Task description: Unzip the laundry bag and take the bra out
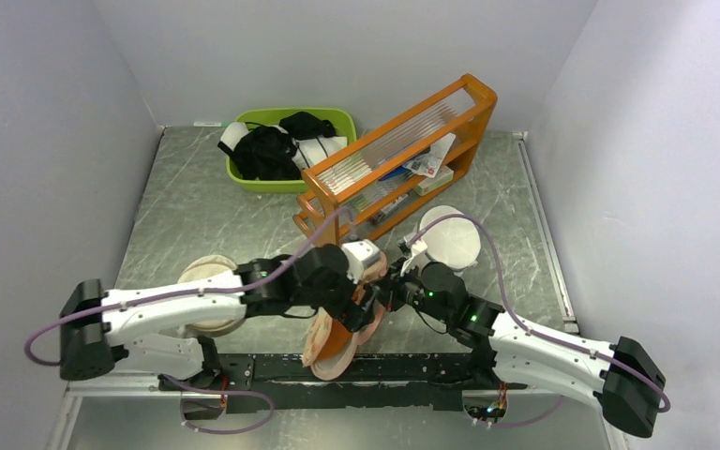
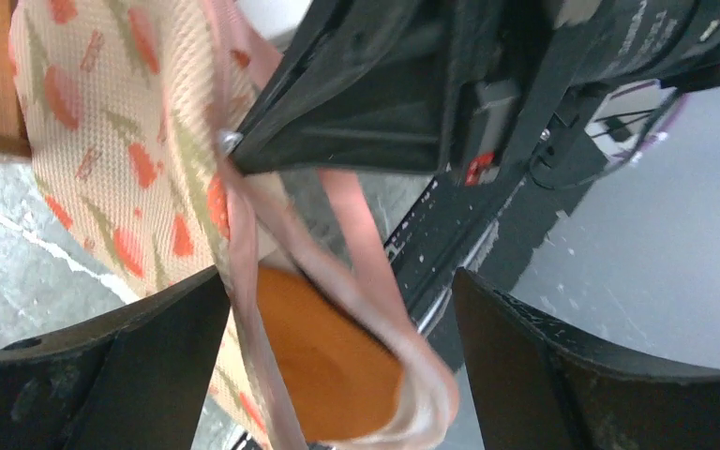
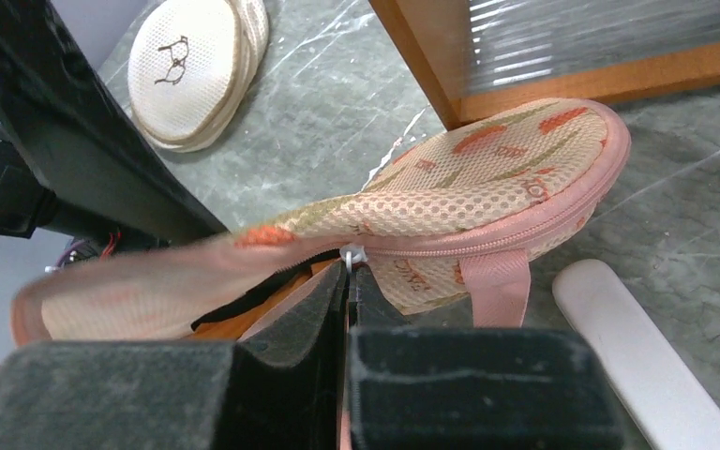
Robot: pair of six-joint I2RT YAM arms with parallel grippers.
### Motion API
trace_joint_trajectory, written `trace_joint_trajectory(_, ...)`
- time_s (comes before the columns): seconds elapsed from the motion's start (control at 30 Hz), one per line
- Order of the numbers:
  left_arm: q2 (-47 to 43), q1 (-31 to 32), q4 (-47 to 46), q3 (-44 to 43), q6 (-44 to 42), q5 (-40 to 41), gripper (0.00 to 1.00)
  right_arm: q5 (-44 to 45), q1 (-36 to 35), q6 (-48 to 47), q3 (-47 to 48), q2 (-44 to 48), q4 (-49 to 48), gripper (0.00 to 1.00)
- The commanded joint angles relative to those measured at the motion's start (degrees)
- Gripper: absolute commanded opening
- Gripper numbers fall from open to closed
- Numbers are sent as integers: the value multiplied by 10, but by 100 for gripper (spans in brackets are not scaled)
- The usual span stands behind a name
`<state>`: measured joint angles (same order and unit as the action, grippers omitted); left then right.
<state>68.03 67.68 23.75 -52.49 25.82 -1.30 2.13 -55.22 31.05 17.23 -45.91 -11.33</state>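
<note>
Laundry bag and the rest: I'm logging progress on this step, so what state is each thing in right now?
laundry bag: partly unzipped, mouth gaping
bra: still inside the bag, orange cup showing through the opening
right gripper: shut on the zipper pull
left gripper: open, a finger on either side of the bag
beige pouch: lying flat on the table

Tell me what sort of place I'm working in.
Probably a lab test cell staged for laundry chores: bare white walls around the table, a laundry bag, a bin of clothes.
</note>
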Motion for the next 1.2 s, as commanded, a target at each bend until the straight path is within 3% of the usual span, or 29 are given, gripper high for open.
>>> trace_joint_trajectory(0.0, 68, 58, -4, -57, 12, 156, 95, -4, 1, 11, 2, 11, -18, 0)
trace_joint_trajectory(0.2, 127, 95, 4, -43, 38, 248, 68, -7, 1, 18, -2, 12, -19, 0)
trace_joint_trajectory(0.4, 120, 100, 85, -46, 58, 314, 17, 14, 1, 15, 11, 18, 27, 0)
trace_joint_trajectory(0.47, 107, 100, 115, -46, 51, 329, 7, 32, 1, 19, 17, 19, 56, 0)
trace_joint_trajectory(0.73, 68, 99, 195, -56, -88, 365, 7, 106, 2, 24, 41, 27, 135, 0)
trace_joint_trajectory(1.0, 66, 100, 103, -73, -316, 407, 7, 151, 6, 17, 39, 49, 139, 0)
trace_joint_trajectory(1.17, 65, 101, 50, -70, -444, 388, 7, 104, 6, 4, 24, 46, 104, 0)
